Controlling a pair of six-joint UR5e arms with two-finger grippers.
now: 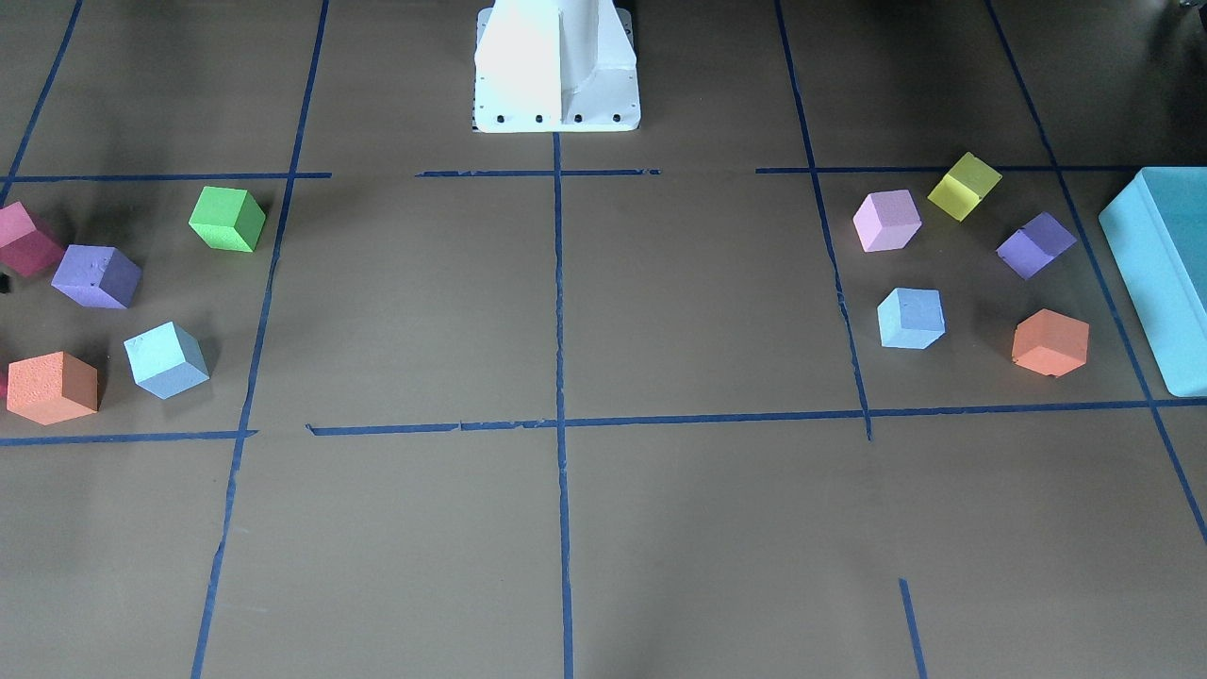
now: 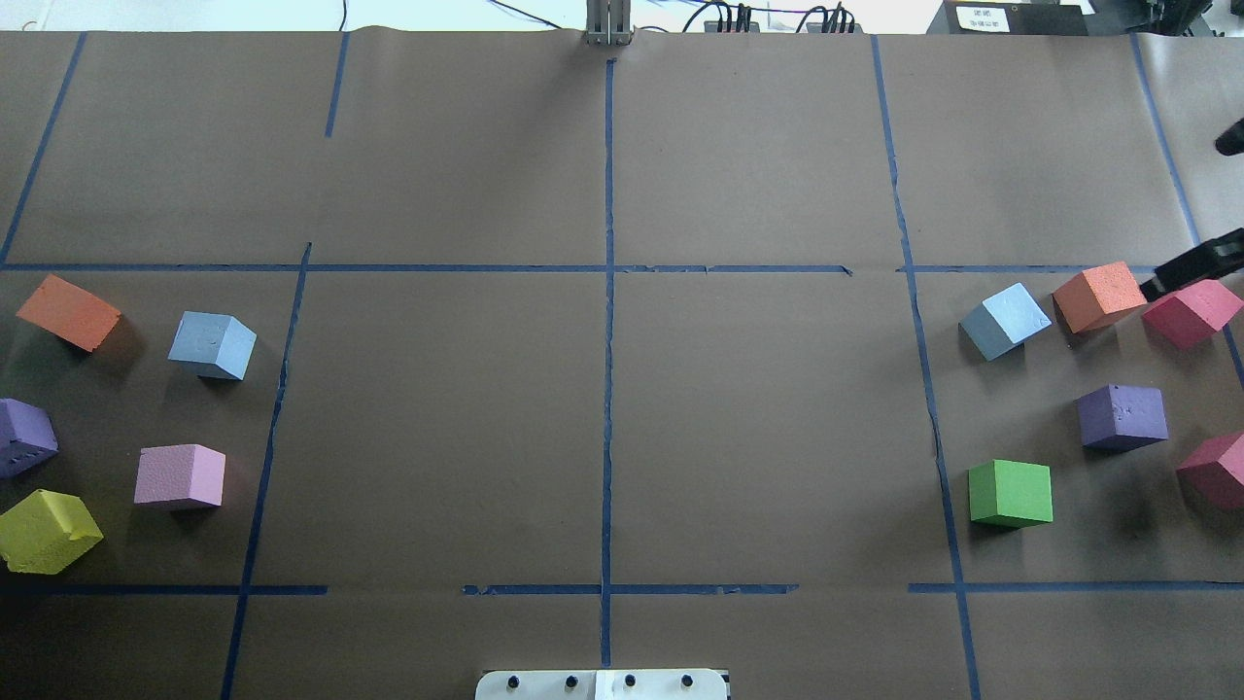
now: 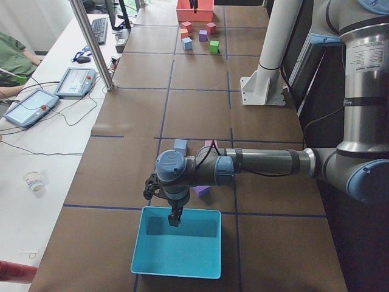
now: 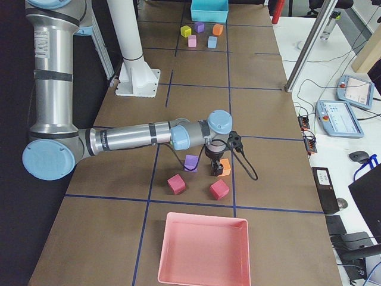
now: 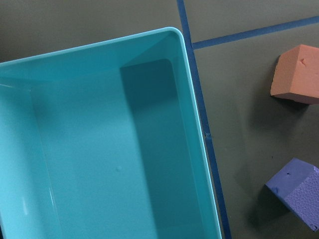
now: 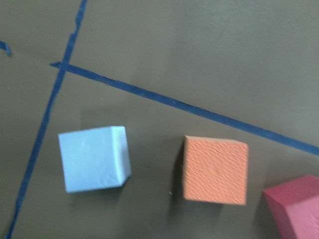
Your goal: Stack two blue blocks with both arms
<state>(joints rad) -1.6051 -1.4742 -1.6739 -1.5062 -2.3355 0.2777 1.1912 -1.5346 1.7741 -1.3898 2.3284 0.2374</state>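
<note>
One blue block (image 2: 212, 344) lies on the table's left part, next to an orange cube (image 2: 68, 311); it also shows in the front view (image 1: 911, 318). The other blue block (image 2: 1004, 320) lies on the right part, beside an orange cube (image 2: 1098, 297); the right wrist view (image 6: 93, 158) shows it from above. My right gripper (image 4: 217, 171) hangs low over the orange cube there, and only a black part of it (image 2: 1191, 264) shows overhead. My left gripper (image 3: 175, 220) hangs over the turquoise box (image 3: 176, 269). I cannot tell whether either gripper is open or shut.
Purple (image 2: 1123, 416), green (image 2: 1011, 493) and dark pink (image 2: 1191, 311) cubes lie on the right. Pink (image 2: 180, 476), yellow (image 2: 47, 530) and purple (image 2: 21, 437) cubes lie on the left. A pink tray (image 4: 205, 218) stands at the right end. The white pedestal (image 1: 556, 66) stands at the robot's edge.
</note>
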